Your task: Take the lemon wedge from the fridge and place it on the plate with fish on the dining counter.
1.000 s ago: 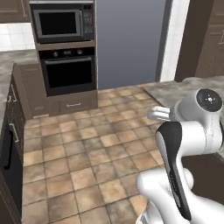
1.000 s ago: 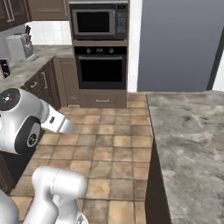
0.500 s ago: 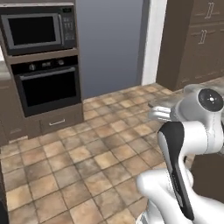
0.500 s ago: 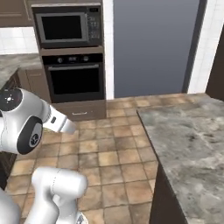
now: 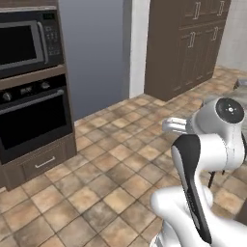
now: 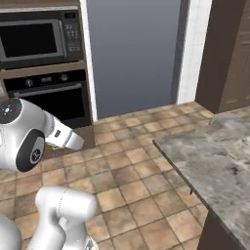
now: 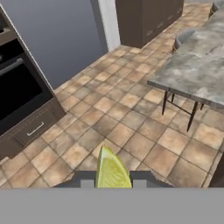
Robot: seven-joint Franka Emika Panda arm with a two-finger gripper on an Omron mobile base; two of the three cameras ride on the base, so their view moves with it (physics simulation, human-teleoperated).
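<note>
my jaws (image 7: pixel 113 183) are clenched on the small yellow-green lemon wedge (image 7: pixel 112 169), which stands upright between the two dark finger tips (image 7: pixel 86 182), its pointed end sticking up past them. straight beneath and ahead of the jaws lies the brown and tan tiled floor (image 7: pixel 131 131). off to the right of the jaws, well apart, the grey-beige marbled stone desk (image 7: pixel 199 72) juts in over the thin dark legs (image 7: pixel 191 116) of a stool. to the left of the jaws, farther out, is the dark built-in oven (image 7: pixel 17 94) with a brown drawer (image 7: pixel 33 127) below it. beyond the floor rises a flat blue-grey panel (image 7: pixel 61 35), then a white strip of wall (image 7: pixel 109 22), then the tall dark brown wooden cabinet (image 7: pixel 146 17), the farthest thing ahead. in the left base view a black microwave (image 5: pixel 26 43) sits above the oven.
</note>
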